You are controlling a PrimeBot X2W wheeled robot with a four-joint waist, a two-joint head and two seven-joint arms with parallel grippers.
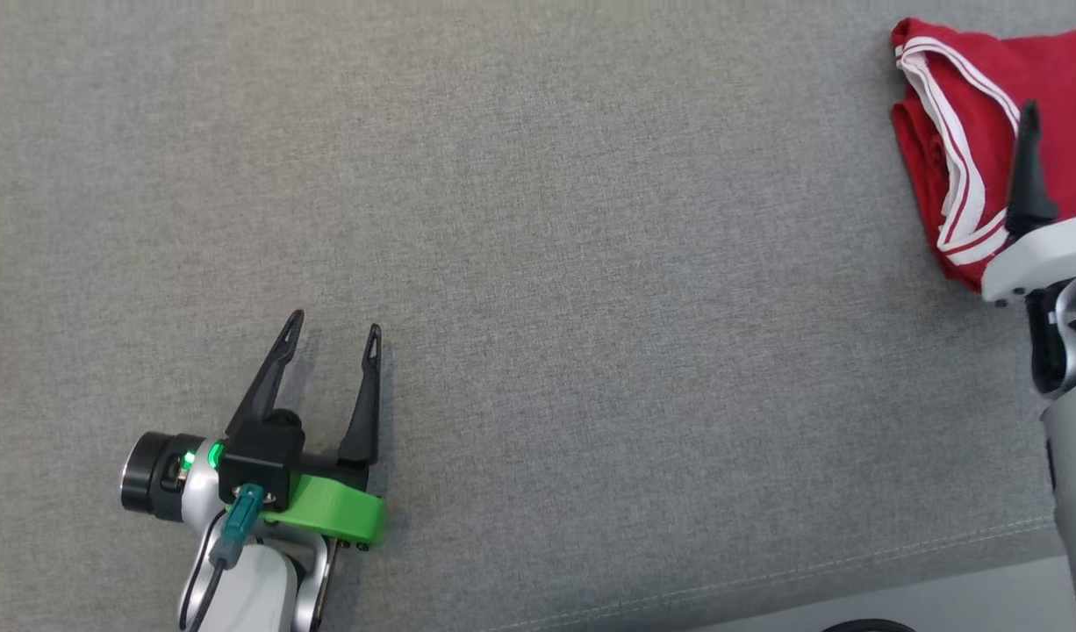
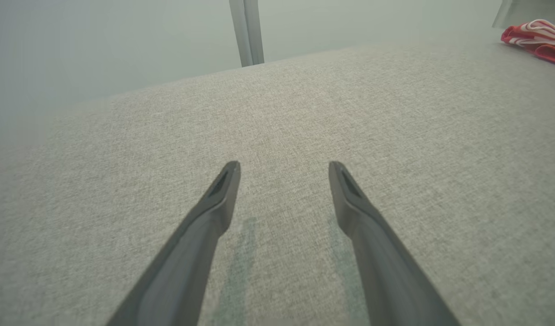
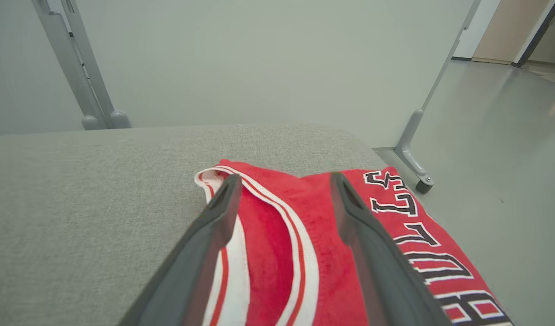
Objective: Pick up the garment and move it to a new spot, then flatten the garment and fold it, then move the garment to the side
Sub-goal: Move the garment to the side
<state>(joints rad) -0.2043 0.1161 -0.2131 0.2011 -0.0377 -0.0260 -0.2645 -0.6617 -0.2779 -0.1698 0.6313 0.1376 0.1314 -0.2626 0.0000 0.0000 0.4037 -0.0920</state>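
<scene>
Our right gripper (image 3: 284, 181) stands wide open in its own wrist view, both dark fingers (image 3: 205, 244) spread with nothing clamped between them. We see the garment (image 3: 268, 244), a folded red jersey with white trim and black lettering, lying directly beneath and just ahead of the gripper. Its trimmed opening is under the finger on that view's left, and the lettering runs outside the other one. Whether the tips touch the cloth we cannot tell. It rests on the grey fabric surface (image 3: 78, 203), close to the edge where a frame leg (image 3: 413, 154) stands on the floor (image 3: 508, 136).

From the head view, one finger of the right gripper lies across the garment (image 1: 920, 149). Our left gripper (image 1: 336, 322) is equally open and empty over bare fabric (image 1: 591, 263), with the garment well apart from it, ahead and far to its right.

Along the left wrist view, the fingers (image 2: 205, 226) spread just above the fabric, and the garment (image 2: 535, 38) shows small, far ahead and to the right
</scene>
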